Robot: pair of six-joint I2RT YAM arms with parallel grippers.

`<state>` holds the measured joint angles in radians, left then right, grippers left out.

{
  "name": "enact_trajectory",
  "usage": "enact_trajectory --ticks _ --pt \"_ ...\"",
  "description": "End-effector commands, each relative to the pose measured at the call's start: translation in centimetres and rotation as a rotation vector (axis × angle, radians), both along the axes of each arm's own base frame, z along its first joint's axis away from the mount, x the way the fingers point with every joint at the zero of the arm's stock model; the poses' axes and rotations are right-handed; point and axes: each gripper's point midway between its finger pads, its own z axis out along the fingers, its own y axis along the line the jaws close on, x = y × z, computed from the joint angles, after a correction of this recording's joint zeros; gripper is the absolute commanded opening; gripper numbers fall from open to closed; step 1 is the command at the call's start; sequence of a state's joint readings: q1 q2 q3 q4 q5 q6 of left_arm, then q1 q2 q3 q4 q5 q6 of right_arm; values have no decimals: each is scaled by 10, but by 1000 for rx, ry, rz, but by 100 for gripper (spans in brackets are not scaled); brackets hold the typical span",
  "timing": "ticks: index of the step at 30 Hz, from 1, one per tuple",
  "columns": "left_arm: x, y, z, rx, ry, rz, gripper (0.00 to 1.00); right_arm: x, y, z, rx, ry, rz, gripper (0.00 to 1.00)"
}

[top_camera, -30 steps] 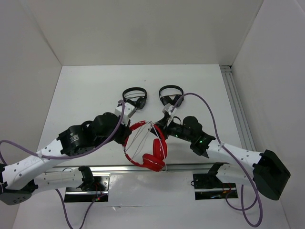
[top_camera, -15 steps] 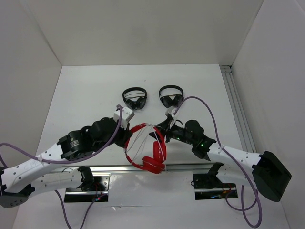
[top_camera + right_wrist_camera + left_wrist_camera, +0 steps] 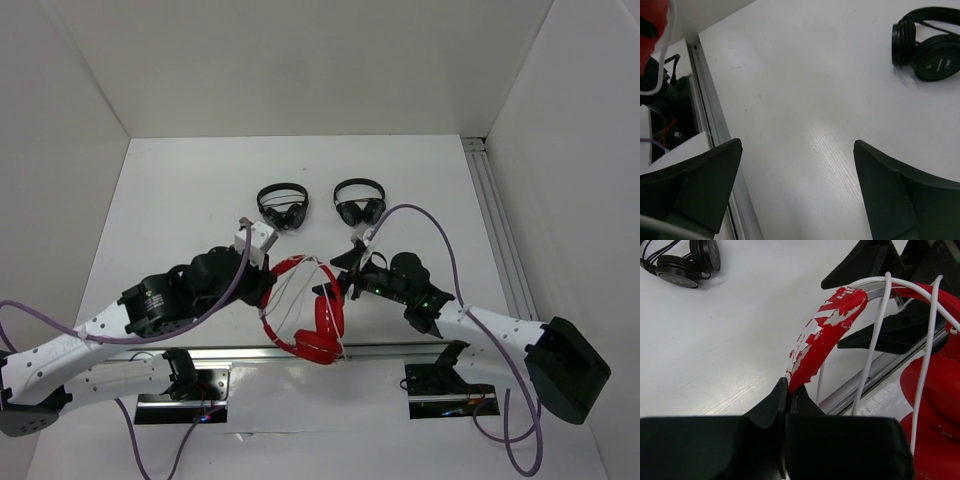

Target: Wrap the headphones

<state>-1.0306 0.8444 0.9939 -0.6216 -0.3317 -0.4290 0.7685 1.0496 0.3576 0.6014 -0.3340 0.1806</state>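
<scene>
Your left pincer (image 3: 787,392) grips the headphones (image 3: 320,318) by the peeling headband, holding them over the bench's (image 3: 180,190) near edge. From that pincer the band arcs rightward, with the cable (image 3: 875,335) looped across it. Just beyond, your right pincer (image 3: 797,145) gapes empty, nearer the cable.

Headphones (image 3: 322,322) at centre-front of desk (image 3: 180,200), betw. the two arms. Headband arcs toward far side, cups at near end, over front rail (image 3: 230,352). Cable (image 3: 288,292) strung across the headband's span in several strands. L jaws on headband's left part; R jaws just right of headband, only desk under their gap. Behind, well apart, two small pairs side by side: left small pair (image 3: 282,207), right small pair (image 3: 359,203). Side rail (image 3: 497,220) along desk's right edge.
</scene>
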Motion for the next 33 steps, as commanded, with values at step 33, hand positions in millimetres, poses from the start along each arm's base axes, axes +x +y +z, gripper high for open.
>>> enact_trajectory --ticks 33 --pt "42 40 46 -180 -52 479 0 67 -84 -137 -236 460 -789 100"
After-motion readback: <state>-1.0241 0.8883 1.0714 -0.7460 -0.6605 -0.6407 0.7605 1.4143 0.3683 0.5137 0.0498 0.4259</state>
